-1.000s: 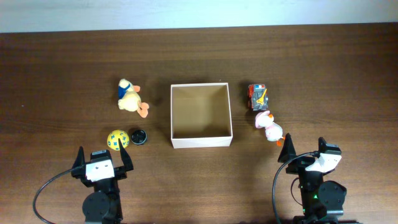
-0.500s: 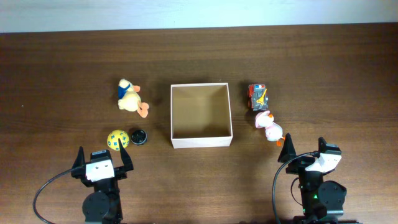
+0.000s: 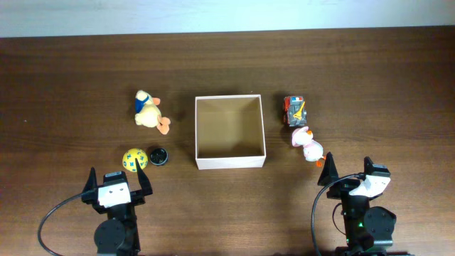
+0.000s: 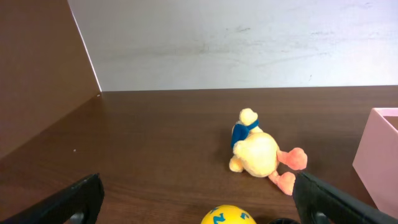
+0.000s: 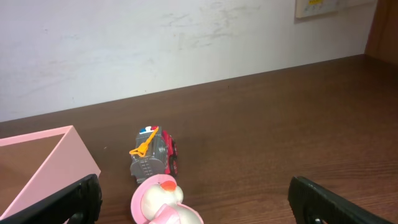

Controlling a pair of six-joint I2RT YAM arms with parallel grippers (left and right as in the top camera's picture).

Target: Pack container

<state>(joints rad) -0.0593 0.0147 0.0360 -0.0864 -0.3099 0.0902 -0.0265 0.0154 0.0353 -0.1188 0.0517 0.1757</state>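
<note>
The container [image 3: 229,163], a square open-top box with white walls and a brown inside, stands mid-table and is empty; its wall also shows in the left wrist view [image 4: 379,155] and the right wrist view [image 5: 43,168]. A yellow plush duck [image 3: 149,112] [image 4: 258,152], a yellow ball with blue marks [image 3: 134,159] [image 4: 229,215] and a small black round piece [image 3: 158,156] lie to its left. A red and grey toy car [image 3: 295,110] [image 5: 152,155] and a pink and white plush duck [image 3: 308,146] [image 5: 163,202] lie to its right. My left gripper [image 3: 119,182] [image 4: 200,202] is open and empty just short of the ball. My right gripper [image 3: 348,171] [image 5: 200,202] is open and empty just short of the pink duck.
A white wall runs along the table's far edge [image 3: 227,32]. A brown panel [image 4: 37,81] stands at the left side in the left wrist view. Both arm bases sit at the front edge.
</note>
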